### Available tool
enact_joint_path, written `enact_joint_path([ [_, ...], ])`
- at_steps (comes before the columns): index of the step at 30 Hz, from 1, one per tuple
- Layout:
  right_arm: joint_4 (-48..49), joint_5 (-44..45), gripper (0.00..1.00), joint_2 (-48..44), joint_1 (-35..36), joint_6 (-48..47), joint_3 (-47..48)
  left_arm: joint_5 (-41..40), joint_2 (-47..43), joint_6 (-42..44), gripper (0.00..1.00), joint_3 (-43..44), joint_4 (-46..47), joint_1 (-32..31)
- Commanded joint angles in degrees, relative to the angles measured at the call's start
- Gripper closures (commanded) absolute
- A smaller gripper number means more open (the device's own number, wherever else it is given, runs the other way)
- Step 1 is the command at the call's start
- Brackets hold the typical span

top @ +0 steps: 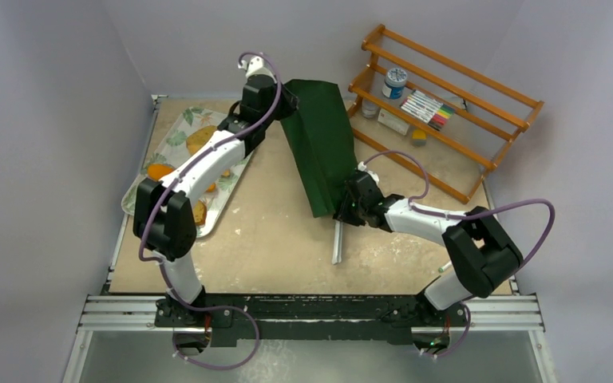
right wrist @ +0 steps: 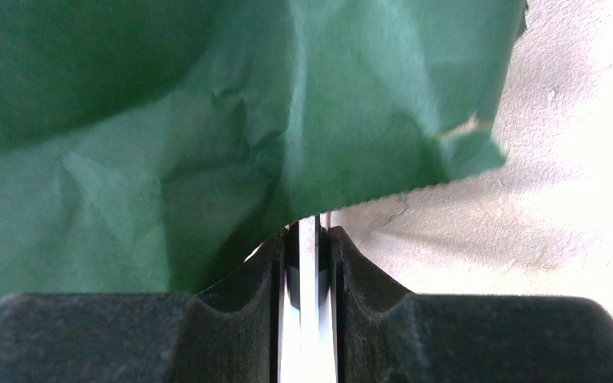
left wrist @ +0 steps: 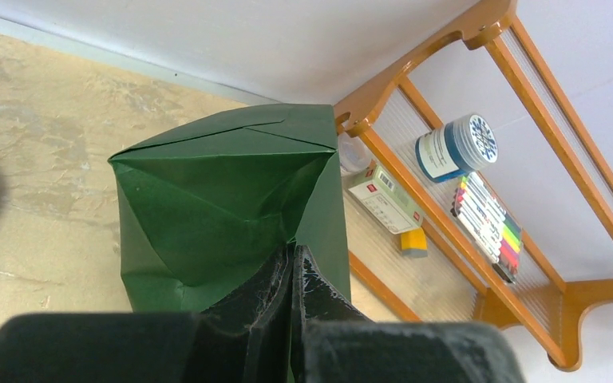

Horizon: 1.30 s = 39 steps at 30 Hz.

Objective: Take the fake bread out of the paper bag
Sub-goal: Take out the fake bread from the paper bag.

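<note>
Seemingly we are well along: orange-brown pieces point(top: 199, 140), likely the bread, lie on the floral tray point(top: 174, 121), though we cannot see whether any remain inside the paper bag point(top: 319, 148). The bag slants across the worktop's middle. Our left tool point(left wrist: 291, 257) is clamped on its folded base. Our right tool point(right wrist: 307, 227), nearly closed, appears to pinch a silvery-white stick at the mouth's edge.

The paper bag point(top: 319, 144) is dark green and creased. It slants across the far middle of the table, with its folded bottom point(left wrist: 231, 148) raised at the far end and its serrated mouth edge point(right wrist: 415, 190) low at the near end. Orange-brown fake bread pieces point(top: 200, 139) lie on the floral tray point(top: 172, 136) at far left.
</note>
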Motion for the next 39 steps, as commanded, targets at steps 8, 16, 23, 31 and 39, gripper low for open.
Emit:
enact_joint_path([
  [8, 0.3, -0.4, 0.78, 0.1, -0.2, -1.1, 3.9, -2.1, -6.8, 0.4, 1.0, -4.2, 1.7, -0.8],
  [16, 0.4, -0.6, 0.78, 0.6, -0.3, -1.2, 4.3, -1.7, -7.2, -0.3, 1.0, -2.1, -0.7, -0.2],
  [23, 0.0, -0.8, 0.78, 1.7, -0.3, -1.5, 5.5, -3.6, -9.2, 0.8, 1.0, -2.1, -2.1, -1.0],
  [31, -0.4, -0.2, 0.78, 1.7, -0.3, -1.5, 6.2, -3.7, -12.3, 0.8, 1.0, -7.0, -0.9, -3.2],
  [39, -0.7, 0.2, 0.78, 3.2, -0.2, -1.2, 7.7, 0.0, -7.7, 1.9, 1.0, -4.8, -4.4, -1.4],
])
